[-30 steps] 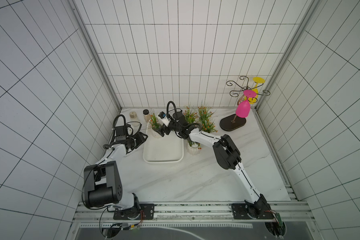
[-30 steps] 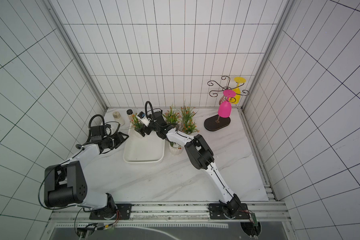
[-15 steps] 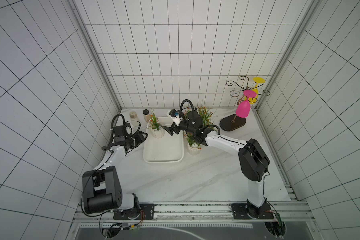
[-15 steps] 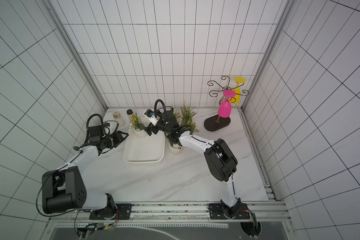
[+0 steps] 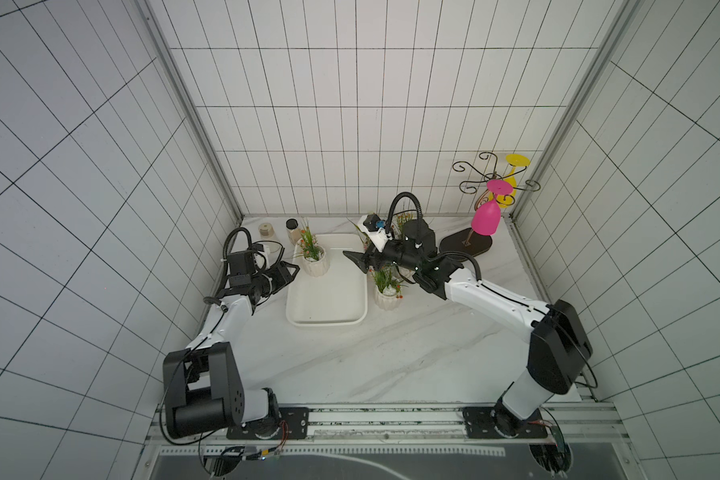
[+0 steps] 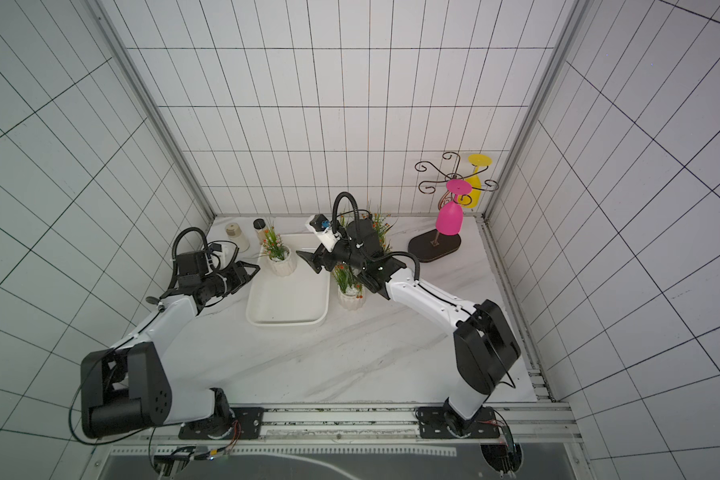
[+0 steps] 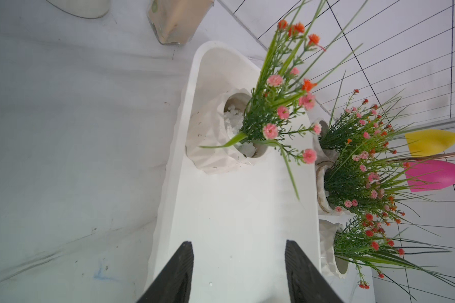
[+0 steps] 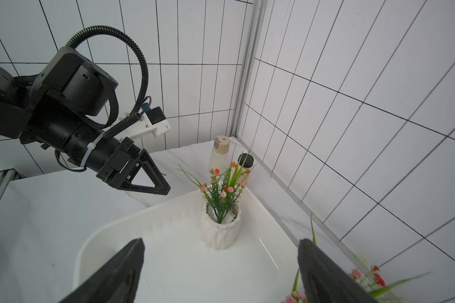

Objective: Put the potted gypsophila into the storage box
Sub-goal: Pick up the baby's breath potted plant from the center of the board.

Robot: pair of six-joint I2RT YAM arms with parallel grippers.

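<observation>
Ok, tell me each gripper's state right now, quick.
Left gripper: open, holding nothing.
Right gripper: open, holding nothing.

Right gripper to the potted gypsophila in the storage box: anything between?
Only bare storage box floor separates right gripper and potted gypsophila, in both top views.

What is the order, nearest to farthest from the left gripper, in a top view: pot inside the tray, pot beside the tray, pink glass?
1. Pot inside the tray, far left corner, by the left gripper.
2. Pot beside the tray, on its right.
3. Pink glass, far right.
</observation>
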